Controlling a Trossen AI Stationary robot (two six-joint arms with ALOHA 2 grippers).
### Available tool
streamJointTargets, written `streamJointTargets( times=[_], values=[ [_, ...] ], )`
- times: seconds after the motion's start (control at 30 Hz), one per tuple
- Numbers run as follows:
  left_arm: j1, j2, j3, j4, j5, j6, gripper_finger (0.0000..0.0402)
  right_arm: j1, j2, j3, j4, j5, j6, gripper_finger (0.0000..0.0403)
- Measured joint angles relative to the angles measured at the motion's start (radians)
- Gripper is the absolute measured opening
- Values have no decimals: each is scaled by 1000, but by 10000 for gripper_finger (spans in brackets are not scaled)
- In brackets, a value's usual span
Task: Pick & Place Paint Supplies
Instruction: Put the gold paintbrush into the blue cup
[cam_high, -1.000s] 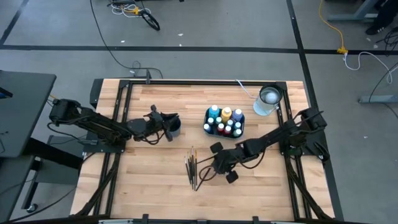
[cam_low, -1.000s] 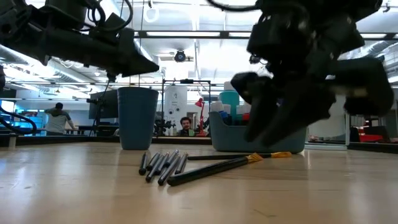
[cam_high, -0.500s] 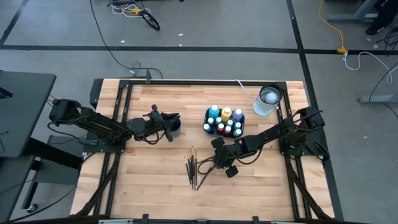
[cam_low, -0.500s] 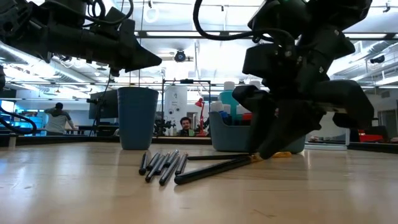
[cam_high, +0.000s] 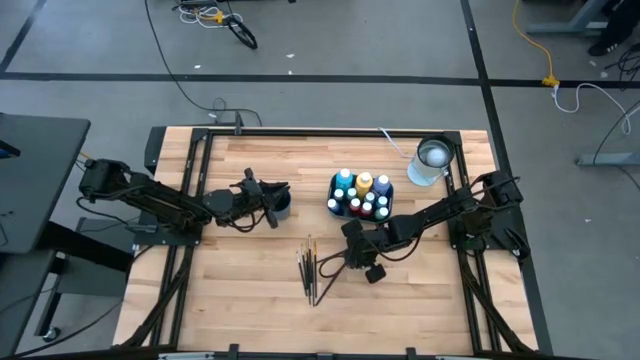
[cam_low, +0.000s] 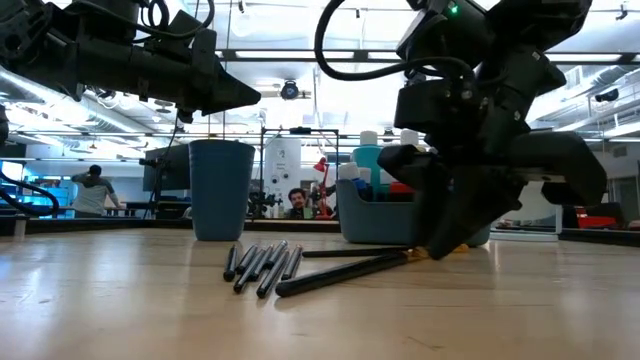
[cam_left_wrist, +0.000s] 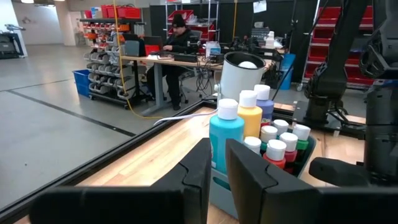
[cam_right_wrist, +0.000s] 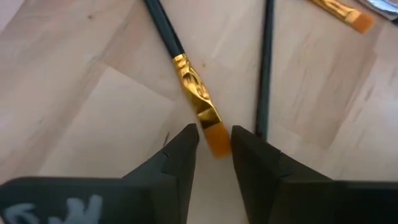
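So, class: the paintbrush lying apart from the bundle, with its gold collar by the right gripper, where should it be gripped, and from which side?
Probably best on the gold collar, or the dark handle just behind it, coming straight down from above. The paintbrush lies flat on the table, so the right gripper should straddle it crosswise. Its bristle tip already sits between the fingers, and bristles would bend.

No writing can be read anywhere (a pale mark in the right wrist view stays illegible).
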Motion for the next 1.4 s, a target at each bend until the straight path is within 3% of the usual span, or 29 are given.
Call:
streamJointTargets(
  times=[0.37, 0.6, 0.77, 1.1, 1.23, 1.4],
  values=[
    [0, 0, 0, 0, 0, -1, 58, 2, 0, 0, -14, -24, -51, 13],
    [0, 0, 0, 9, 49, -51, 58, 9, -6, -1, -16, -12, -80, 9],
    [0, 0, 0, 94, 124, -76, 58, 57, -52, -2, -5, 108, -201, 3],
    [0, -1, 1, 199, 263, -268, 78, 128, -123, 78, 43, 510, -563, 1],
    [0, -1, 1, 185, 332, -345, 104, 85, -124, 119, 99, 482, -678, 1],
    [0, -1, 1, 124, 497, -525, 143, 34, -122, 119, 189, 428, -860, 0]
  ],
)
